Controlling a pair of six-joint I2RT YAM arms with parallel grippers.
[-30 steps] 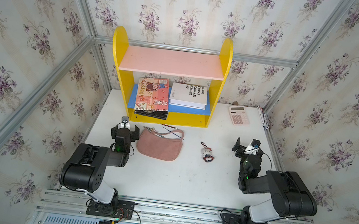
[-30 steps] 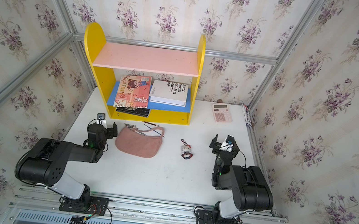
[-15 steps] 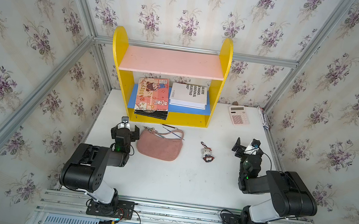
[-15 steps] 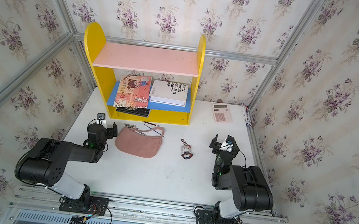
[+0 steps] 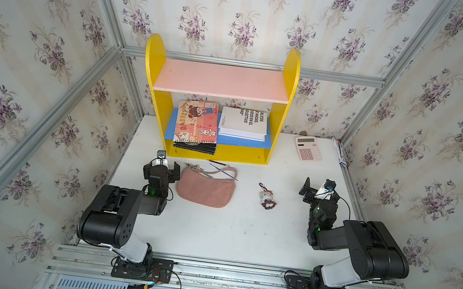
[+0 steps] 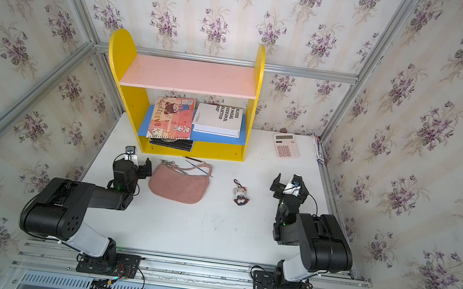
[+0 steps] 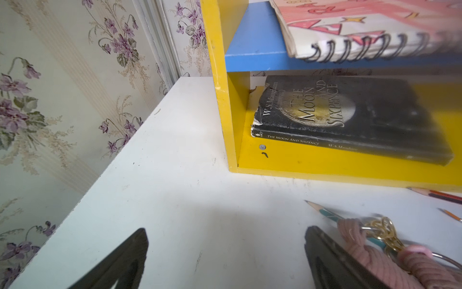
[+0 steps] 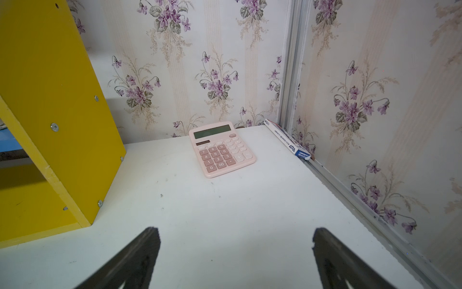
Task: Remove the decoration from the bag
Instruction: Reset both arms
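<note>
Decoration (image 5: 267, 198), a small plush figure with a white cat-like head and a plaid body, lies on the white desk (image 5: 226, 236). It is well apart from the bag (image 5: 205, 189), and both top views show bare desk between the two. The dusty-pink bag lies flat near the left arm, in front of a yellow shelf unit (image 5: 290, 76), with pencils (image 7: 325, 211) beside its strap end.

The left tool (image 5: 162, 167) sits low, just beside that strap end, with its jaws wide apart and nothing between them. In the left wrist view one finger (image 7: 325, 257) stands right against the pink strap and the gold chain (image 7: 382, 230). Whether they touch cannot be told.

The right tool (image 5: 317, 191) is also spread wide and empty. It hovers near the desk's right edge, facing a pink calculator (image 8: 221, 150).

The figure looks already detached, and both arms are standing still, so there is probably nothing left to do. If the arms do move again, the left tool should rise straight up before pulling back, so its finger does not snag the chain or drag the bag. The right tool's path should stay clear of the decoration.
</note>
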